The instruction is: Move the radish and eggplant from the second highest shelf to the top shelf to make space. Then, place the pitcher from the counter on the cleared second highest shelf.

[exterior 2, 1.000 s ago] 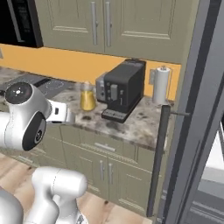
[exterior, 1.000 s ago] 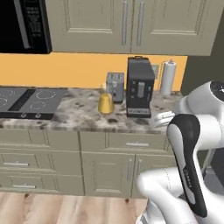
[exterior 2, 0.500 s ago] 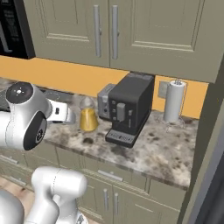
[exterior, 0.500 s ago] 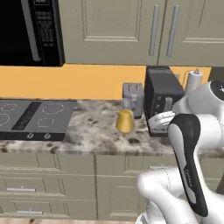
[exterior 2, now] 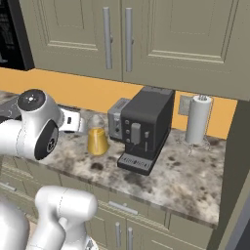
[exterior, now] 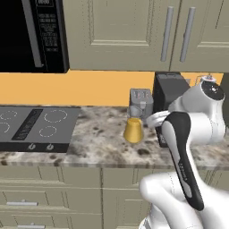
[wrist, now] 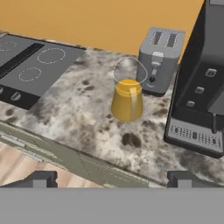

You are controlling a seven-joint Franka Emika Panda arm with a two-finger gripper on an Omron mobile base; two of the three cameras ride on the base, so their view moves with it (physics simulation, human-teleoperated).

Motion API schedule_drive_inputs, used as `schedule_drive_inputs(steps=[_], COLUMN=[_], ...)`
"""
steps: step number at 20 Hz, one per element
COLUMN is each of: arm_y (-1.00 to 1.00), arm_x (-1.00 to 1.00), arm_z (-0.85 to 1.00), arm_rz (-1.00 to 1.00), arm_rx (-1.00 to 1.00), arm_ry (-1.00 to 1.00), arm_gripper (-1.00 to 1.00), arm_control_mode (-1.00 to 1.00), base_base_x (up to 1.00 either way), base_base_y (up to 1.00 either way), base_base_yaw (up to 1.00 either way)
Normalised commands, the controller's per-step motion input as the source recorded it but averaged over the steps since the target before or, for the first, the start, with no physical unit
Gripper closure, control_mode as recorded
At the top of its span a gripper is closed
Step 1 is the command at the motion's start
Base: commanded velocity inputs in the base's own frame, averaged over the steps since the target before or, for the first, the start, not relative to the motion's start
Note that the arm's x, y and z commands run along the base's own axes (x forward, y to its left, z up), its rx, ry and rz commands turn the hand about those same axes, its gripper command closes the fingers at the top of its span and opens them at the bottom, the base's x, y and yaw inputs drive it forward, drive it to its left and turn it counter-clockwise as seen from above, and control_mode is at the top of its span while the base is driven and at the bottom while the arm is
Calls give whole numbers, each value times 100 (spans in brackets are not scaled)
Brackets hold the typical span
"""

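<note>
Counter (exterior: 98, 143) first, the biggest thing: a speckled stone slab with pale green cabinet fronts below, cut off at both sides of the left base view. On it, left of the pitcher, lies a dark cooktop (exterior: 33, 129), its left part out of frame. Right of the pitcher stands a black coffee machine (exterior 2: 146, 129), partly hidden behind the white arm in the left base view. Directly behind the pitcher sits a grey toaster (wrist: 159, 61). Beyond the coffee machine stands a paper towel roll (exterior 2: 197, 119).

The pitcher (wrist: 127, 99) is squat and yellow-orange, upright with its long axis vertical; a faint clear loop rises at its top, hard to make out.

The gripper (wrist: 111, 179) hovers over the counter's front edge, well short of the pitcher, fingers spread wide with nothing between them.
</note>
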Motion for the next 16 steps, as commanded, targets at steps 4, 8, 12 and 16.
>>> schedule_drive_inputs(steps=[4,8,12,16], arm_y=[0,0,0,-1], arm_x=[48,43,36,18], arm_z=[-29,-38,-42,-41], arm_rz=[0,0,0,0], arm_rx=[-1,-2,-5,-7], arm_ry=[6,6,5,1], arm_gripper=[-100,-100,-100,-100], arm_control_mode=[-100,-100,-100,-100], base_base_x=[0,0,0,0], base_base_y=[0,0,0,0], base_base_yaw=[0,0,0,0])
